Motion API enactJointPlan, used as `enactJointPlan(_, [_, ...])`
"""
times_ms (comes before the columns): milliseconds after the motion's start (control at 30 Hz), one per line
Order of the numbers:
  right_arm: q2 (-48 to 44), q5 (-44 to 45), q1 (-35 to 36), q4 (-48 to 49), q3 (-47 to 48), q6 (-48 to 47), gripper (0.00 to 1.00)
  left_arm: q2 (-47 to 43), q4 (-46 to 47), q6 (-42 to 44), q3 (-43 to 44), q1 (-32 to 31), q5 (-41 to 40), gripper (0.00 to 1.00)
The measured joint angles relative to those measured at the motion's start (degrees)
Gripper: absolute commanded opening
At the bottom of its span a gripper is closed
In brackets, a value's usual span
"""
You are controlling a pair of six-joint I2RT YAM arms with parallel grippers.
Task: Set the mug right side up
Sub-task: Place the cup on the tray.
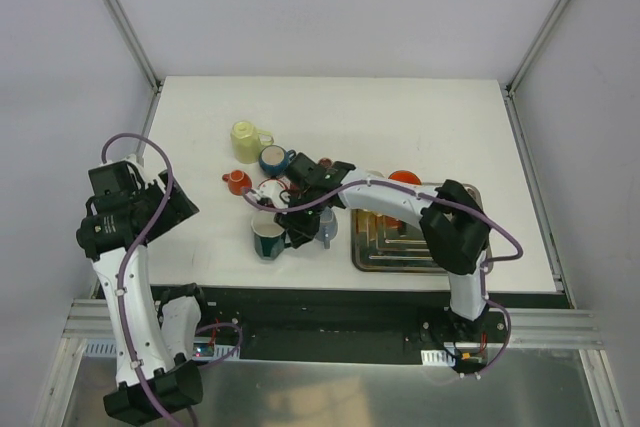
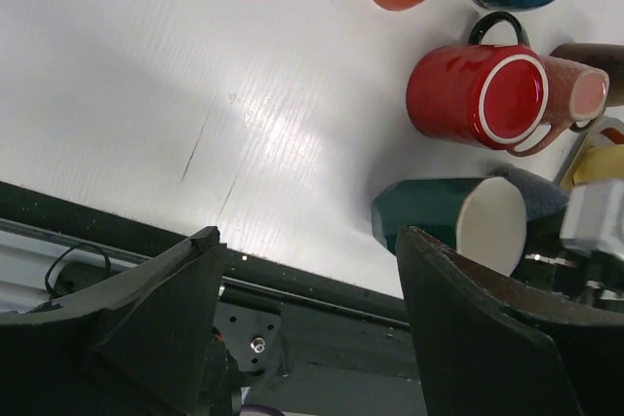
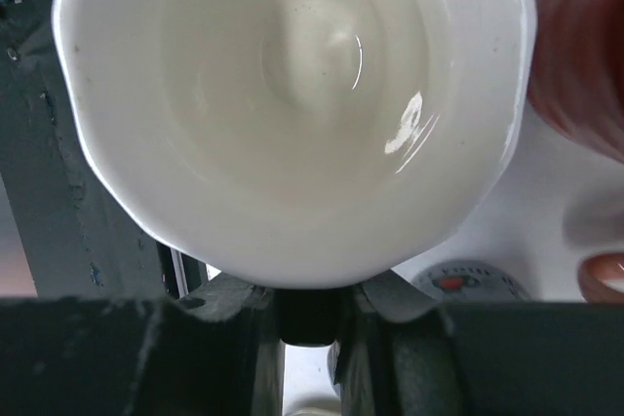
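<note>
My right gripper point(image 3: 310, 323) is pinched narrow on the handle of the mug point(image 1: 268, 238), which stands on the table point(image 1: 420, 117) right at my fingertips. Its white mouth faces up toward my wrist, its long axis about upright. My left gripper point(image 2: 307, 241) hangs spread wide and empty, well apart from the mug.

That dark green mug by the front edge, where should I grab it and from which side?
Pinch the rim wall from above, one finger inside: the dark green mug stands mouth up, its rim exposed. The right claw grips it by the handle instead.
</note>
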Motion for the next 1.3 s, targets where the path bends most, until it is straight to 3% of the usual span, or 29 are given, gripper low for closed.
enactJointPlan(167, [-4.6,-0.4,-4.3,-1.3,0.2,1.8,0.0,4.6,2.2,0.3,2.0,0.0,0.9,0.7])
enactJointPlan(367, [-20.9,4.2,-11.4,0.6,-1.9,6.6,0.0,11.1,5.4,1.7,3.7,0.0,4.5,0.65])
enactJointPlan(500, [-33.5,10.3,-21.3,1.4,-6.3,12.3,0.0,15.8,6.6,1.7,3.8,0.0,7.1,0.65])
enactJointPlan(633, [-40.3,21.0,-34.8,1.5,-12.5,19.1,0.0,18.2,6.9,1.8,4.6,0.0,7.5,0.65])
enactJointPlan(767, [-41.6,31.0,-43.8,-1.3,-19.0,23.3,0.0,19.2,7.1,2.0,6.1,0.0,7.6,0.64])
enactJointPlan(900, [-41.5,35.0,-47.0,-6.0,-23.5,27.3,0.0,19.6,7.5,2.1,6.5,0.0,7.6,0.64])
enactJointPlan(1300, [-37.1,33.9,-48.3,-6.2,-29.6,36.5,0.0,18.1,7.8,2.1,5.7,0.0,7.6,0.65])
